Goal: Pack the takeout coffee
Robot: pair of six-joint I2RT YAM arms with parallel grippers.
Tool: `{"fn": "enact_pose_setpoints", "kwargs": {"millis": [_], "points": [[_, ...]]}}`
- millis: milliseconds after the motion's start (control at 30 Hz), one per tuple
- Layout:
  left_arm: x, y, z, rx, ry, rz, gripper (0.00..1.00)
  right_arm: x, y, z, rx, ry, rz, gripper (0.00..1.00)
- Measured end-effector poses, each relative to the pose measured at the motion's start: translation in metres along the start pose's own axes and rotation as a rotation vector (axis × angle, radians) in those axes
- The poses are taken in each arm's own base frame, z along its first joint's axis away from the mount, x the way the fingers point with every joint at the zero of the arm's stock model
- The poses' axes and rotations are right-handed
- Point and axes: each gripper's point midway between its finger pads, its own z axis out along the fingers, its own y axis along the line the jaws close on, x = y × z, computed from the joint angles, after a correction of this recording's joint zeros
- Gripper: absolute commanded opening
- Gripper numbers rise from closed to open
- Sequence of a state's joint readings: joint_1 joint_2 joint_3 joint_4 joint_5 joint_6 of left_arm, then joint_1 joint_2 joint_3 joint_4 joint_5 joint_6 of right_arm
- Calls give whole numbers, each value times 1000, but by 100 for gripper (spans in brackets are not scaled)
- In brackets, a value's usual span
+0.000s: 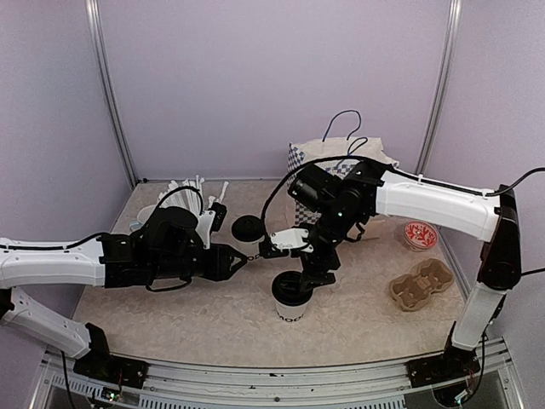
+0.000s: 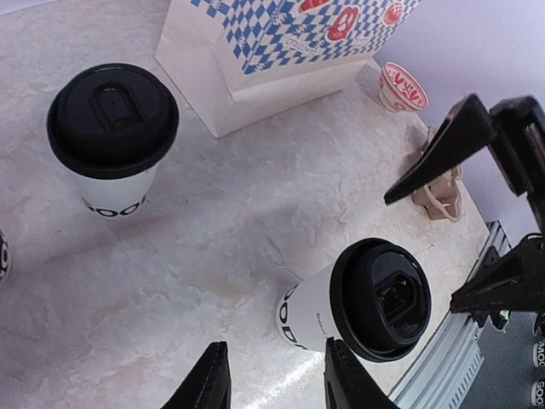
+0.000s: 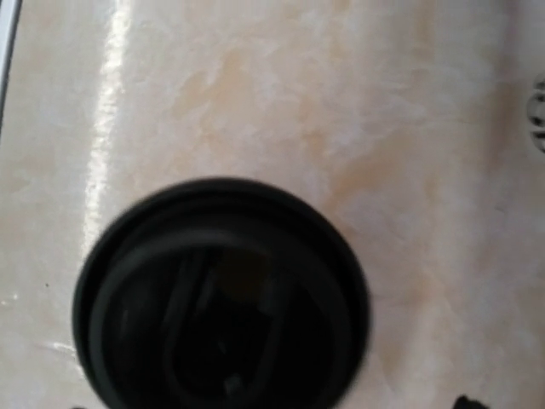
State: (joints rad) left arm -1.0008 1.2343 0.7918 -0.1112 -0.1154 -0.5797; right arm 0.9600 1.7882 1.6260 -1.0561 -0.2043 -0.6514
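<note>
- Takeout coffee on the pale marbled tabletop (image 1: 170,324): the nearer white paper cup with a round black plastic lid (image 2: 317,308) stands capped, directly beneath the right gripper (image 1: 300,277). Its claw is spread wide to either side of the lid and pinches nothing.
- The second white paper cup with a black lid (image 2: 112,183), also capped, stands well apart from the first, near the foot of the bag.
- The left gripper (image 2: 277,385) hangs above lid height, facing the stretch of table between the cups, its fingers apart with nothing between them.
- The white paper bag with blue checks (image 2: 213,77) stands upright; its contents cannot be seen.
- A small round red-patterned tub (image 2: 402,85) and a brown cardboard cup carrier (image 1: 421,283) sit at the right.
- Black lettering near each cup's base shows "OO"; the bag's red round logos are too small to read.
</note>
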Motion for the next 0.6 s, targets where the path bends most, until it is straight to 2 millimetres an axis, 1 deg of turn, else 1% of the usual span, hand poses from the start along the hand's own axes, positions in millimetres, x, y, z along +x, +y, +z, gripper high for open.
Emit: {"fn": "enact_pose_setpoints", "kwargs": {"millis": [167,333,400,467,533,600], "points": [[10,-16,11,84,47,-19,38,9,-14,-24,49,-91,87,83],[18,-33,27,146,91,-21,35,29,-32,-41,50,-276,277,73],[21,-36,33,156,105,-26,33,38,-34,-42,26,-330,345,69],[24,-39,37,166,122,-34,32,48,-36,-38,-8,-368,411,66],[26,-40,41,171,134,-41,28,55,-33,-30,-59,-393,468,65],[29,-42,45,174,148,-50,26,57,-26,-22,-114,-414,501,63]]}}
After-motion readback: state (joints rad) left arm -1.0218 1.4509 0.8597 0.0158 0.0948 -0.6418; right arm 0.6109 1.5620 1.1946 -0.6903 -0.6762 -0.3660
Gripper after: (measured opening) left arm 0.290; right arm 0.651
